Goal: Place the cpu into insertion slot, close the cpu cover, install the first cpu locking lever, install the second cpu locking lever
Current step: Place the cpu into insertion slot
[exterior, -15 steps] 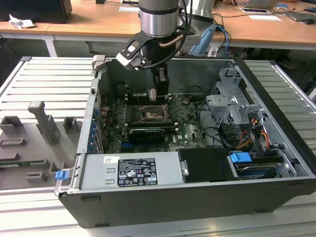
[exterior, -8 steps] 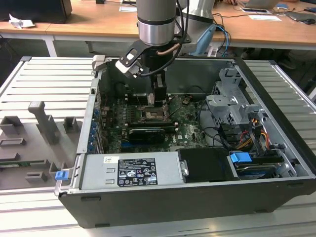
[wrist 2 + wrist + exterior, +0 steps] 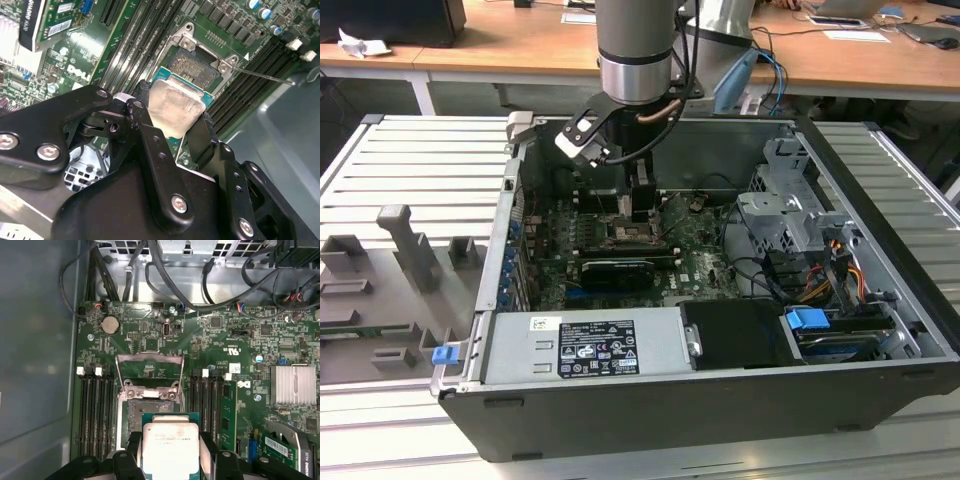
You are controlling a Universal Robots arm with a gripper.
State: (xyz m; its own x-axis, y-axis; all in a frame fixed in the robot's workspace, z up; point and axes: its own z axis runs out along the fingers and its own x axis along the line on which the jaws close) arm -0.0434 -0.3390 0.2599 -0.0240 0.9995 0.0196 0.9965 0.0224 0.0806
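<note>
Above the slot [image 3: 132, 420], between memory slots [image 3: 95, 410], with the cover [image 3: 150, 360] tilted up behind and cables [image 3: 150, 270] beyond, grips the cpu [image 3: 171, 447] by opposite edges in the clenched gripper [image 3: 170, 460].

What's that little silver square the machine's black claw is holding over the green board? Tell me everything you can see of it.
It is the cpu, a small flat square chip with a dull silver-grey metal top, faintly printed, on a thin green base. The black gripper pinches it by two opposite edges between its fingers, metal side up. It hangs close over the open square black insertion slot, not seated in it; no other contact shows.
</note>
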